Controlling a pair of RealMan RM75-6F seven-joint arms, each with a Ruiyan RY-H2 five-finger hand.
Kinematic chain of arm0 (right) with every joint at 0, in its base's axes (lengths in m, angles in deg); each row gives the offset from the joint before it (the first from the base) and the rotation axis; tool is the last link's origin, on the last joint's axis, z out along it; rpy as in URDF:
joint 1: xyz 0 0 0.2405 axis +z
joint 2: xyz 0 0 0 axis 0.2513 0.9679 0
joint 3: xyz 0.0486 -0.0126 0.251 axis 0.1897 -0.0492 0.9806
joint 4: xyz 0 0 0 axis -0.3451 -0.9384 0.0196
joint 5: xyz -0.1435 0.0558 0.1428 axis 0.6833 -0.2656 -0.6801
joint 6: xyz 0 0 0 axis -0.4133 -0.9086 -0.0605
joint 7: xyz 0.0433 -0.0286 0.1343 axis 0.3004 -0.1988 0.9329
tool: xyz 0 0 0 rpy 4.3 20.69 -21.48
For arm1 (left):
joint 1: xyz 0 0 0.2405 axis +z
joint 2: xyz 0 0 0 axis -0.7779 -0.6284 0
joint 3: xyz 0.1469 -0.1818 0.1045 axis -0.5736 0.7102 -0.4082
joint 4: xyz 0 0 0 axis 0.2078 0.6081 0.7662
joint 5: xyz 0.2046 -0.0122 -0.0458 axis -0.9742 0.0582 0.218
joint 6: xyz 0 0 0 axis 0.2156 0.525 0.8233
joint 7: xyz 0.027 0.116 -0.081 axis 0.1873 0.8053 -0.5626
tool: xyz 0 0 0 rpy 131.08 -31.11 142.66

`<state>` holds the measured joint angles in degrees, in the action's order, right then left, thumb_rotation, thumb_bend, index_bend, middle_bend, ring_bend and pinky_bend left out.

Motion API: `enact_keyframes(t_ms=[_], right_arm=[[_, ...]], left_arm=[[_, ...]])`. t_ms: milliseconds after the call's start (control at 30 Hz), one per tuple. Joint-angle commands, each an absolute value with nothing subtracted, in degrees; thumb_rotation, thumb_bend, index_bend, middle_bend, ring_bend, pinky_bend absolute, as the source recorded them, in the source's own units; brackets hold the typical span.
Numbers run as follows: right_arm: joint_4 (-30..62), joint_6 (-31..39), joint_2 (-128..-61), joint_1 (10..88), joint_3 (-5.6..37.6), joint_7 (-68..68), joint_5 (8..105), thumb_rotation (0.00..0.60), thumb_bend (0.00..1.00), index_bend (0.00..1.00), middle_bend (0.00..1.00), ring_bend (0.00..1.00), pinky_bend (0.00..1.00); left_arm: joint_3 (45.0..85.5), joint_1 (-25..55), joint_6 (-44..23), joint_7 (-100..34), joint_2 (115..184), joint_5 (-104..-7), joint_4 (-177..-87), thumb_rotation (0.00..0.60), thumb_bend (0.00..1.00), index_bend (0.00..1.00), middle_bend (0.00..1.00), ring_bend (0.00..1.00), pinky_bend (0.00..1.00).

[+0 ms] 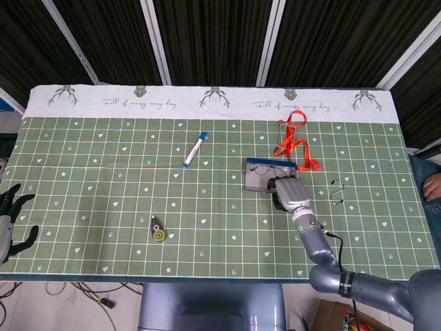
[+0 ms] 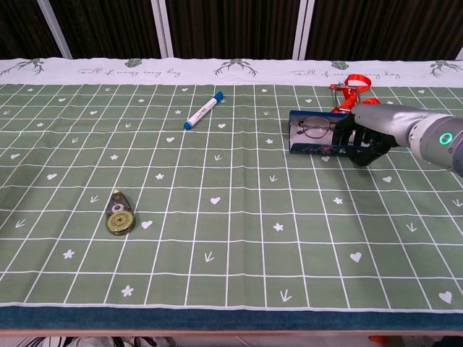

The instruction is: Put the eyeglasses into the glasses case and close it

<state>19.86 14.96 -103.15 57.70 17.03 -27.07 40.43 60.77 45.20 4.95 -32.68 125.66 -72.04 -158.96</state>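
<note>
Nearest the camera, the left hand [image 1: 12, 221] lies at the table's near-left edge with fingers spread, holding nothing. A tape dispenser [image 2: 119, 213] rests on the green gridded tablecloth [image 2: 217, 238]. At mid-right, the right hand [image 2: 365, 141] curls its fingers around the right end of the glasses case [image 2: 311, 137], lid partly raised; the eyeglasses [image 2: 315, 129] sit inside the case. A small wire hook [image 1: 336, 191] lies to the right. Farther off lie a blue-capped marker [image 2: 202, 110] and an orange lanyard [image 2: 352, 92]. Dark slatted panels [image 1: 207, 41] back the table.
</note>
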Motion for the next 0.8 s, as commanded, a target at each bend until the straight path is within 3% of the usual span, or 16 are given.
enact_keyframes(t_ms=[33, 300, 533, 800], right_arm=[[19.34, 15.14, -103.28, 57.83, 17.25, -26.80, 40.43, 0.600, 0.68, 0.42, 0.38, 0.36, 0.27], [16.38, 15.31, -104.23, 58.61, 18.48, -25.50, 41.13, 0.600, 0.66, 0.42, 0.37, 0.36, 0.26], [14.54, 16.90, -105.10, 58.94, 17.92, -25.19, 41.25, 0.600, 0.37, 0.42, 0.31, 0.31, 0.26], [14.79, 15.89, -105.64, 58.89, 17.86, -25.27, 42.18, 0.600, 0.33, 0.50, 0.29, 0.30, 0.25]], left_arm=[[60.77, 45.20, 4.92, -32.62, 125.65, -72.00, -158.97, 0.600, 0.39, 0.18, 0.00, 0.00, 0.00], [60.75, 45.18, 4.86, -32.48, 125.59, -71.91, -159.04, 0.600, 0.39, 0.18, 0.00, 0.00, 0.00], [60.69, 45.16, 4.62, -32.66, 125.47, -71.79, -159.21, 0.600, 0.39, 0.19, 0.00, 0.00, 0.00], [60.59, 45.17, 4.55, -32.72, 125.26, -71.86, -159.29, 0.600, 0.39, 0.19, 0.00, 0.00, 0.00]])
